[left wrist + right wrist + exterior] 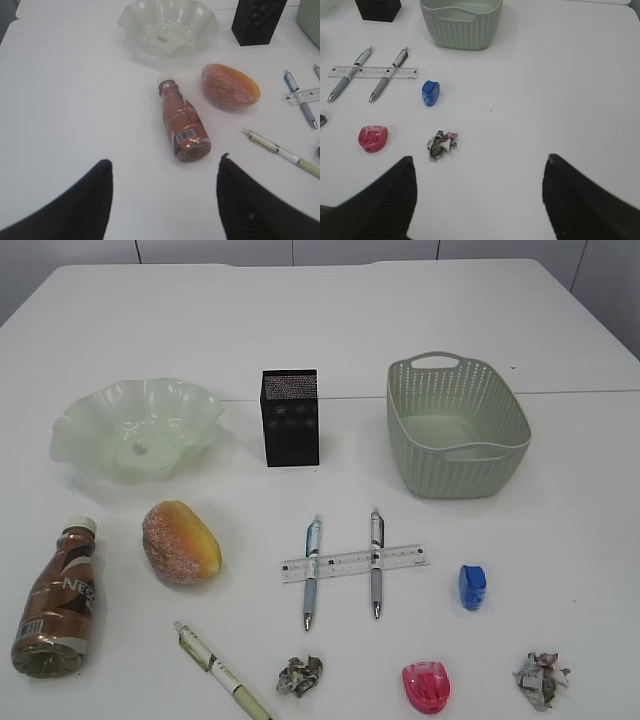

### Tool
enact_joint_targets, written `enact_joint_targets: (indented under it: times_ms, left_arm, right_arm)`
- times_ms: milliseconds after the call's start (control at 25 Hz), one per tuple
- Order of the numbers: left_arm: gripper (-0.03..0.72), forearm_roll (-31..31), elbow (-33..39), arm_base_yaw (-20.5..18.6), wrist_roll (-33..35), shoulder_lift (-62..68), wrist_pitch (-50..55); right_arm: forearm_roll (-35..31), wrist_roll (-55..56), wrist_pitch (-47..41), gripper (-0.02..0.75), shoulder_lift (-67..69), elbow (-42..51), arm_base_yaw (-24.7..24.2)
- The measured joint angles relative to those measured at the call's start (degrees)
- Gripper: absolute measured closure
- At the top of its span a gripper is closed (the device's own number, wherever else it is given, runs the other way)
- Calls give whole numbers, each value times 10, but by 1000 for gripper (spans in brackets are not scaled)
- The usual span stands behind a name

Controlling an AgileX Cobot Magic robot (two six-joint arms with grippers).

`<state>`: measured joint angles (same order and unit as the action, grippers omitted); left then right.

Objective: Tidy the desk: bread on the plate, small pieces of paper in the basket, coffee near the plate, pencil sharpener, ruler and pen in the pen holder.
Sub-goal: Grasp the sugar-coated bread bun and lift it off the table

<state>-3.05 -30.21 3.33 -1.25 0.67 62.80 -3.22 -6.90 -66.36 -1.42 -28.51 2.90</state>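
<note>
The bread [181, 541] lies in front of the pale green plate [75, 430]; the coffee bottle [58, 600] lies on its side at the left. Two pens [312, 573] [376, 562] lie across the ruler [345, 563]; a third pen [222, 670] lies at the front. A blue sharpener [472, 586], a pink sharpener [427, 686] and two paper balls [300, 676] [541, 678] lie in front. The black pen holder [290, 417] and green basket [398, 420] stand behind. My left gripper [165, 167] is open, just short of the bottle [183, 120]. My right gripper [477, 167] is open, right of a paper ball [440, 144].
The white table's seam [580, 393] runs across behind the basket. Neither arm shows in the exterior view. Bare table lies to the right of the basket and at the back.
</note>
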Motion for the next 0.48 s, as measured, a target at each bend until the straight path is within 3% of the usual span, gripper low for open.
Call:
enact_joint_targets:
  times_ms: [480]
  left_arm:
    - [218,0,0,0,0,0,0]
  right_arm:
    - [0,0,0,167,0,0,0]
